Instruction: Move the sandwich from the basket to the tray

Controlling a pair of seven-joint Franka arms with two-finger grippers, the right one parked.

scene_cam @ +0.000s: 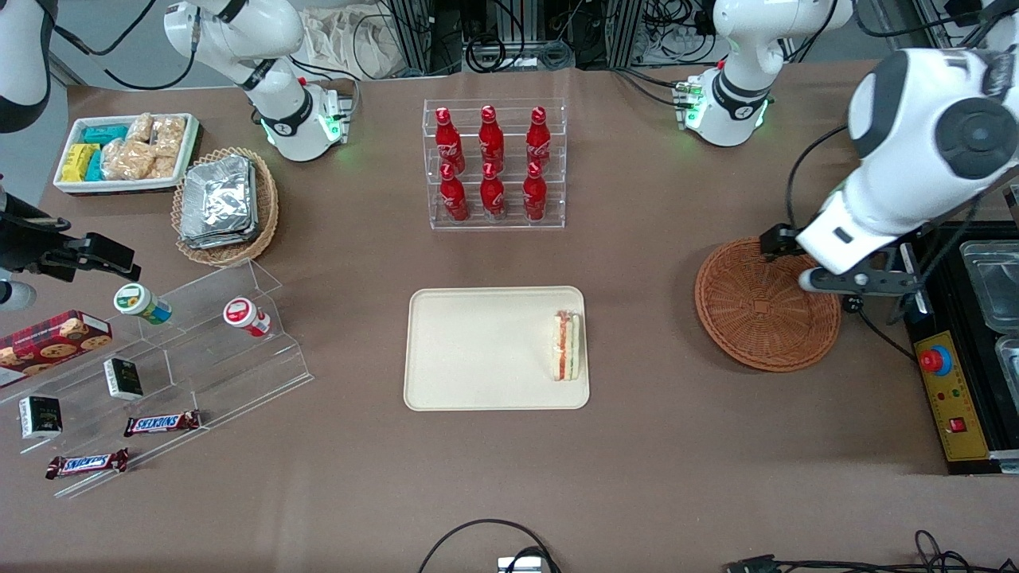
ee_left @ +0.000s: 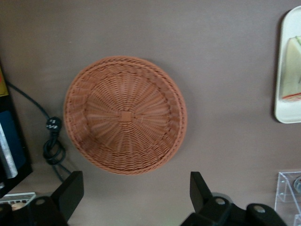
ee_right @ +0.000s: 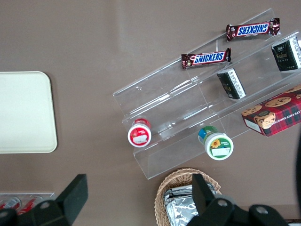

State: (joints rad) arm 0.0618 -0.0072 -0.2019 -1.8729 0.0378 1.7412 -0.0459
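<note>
Though pale, sandwich [scene_cam: 567, 345] red-and-green-edged

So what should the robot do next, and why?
Probably just lift the arm away and stop. The sandwich already lies on the tray, the basket is empty, and the open claw, above the basket, holds nothing.

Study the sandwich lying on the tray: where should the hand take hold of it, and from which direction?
Judging by its pose, come straight down from above. The sandwich lies on the tray close to the rim toward the basket, so a sideways approach is cramped. Close the fingers across the two bread faces at mid-length, not on the filling edge. The hand hangs open above the basket's edge.
</note>
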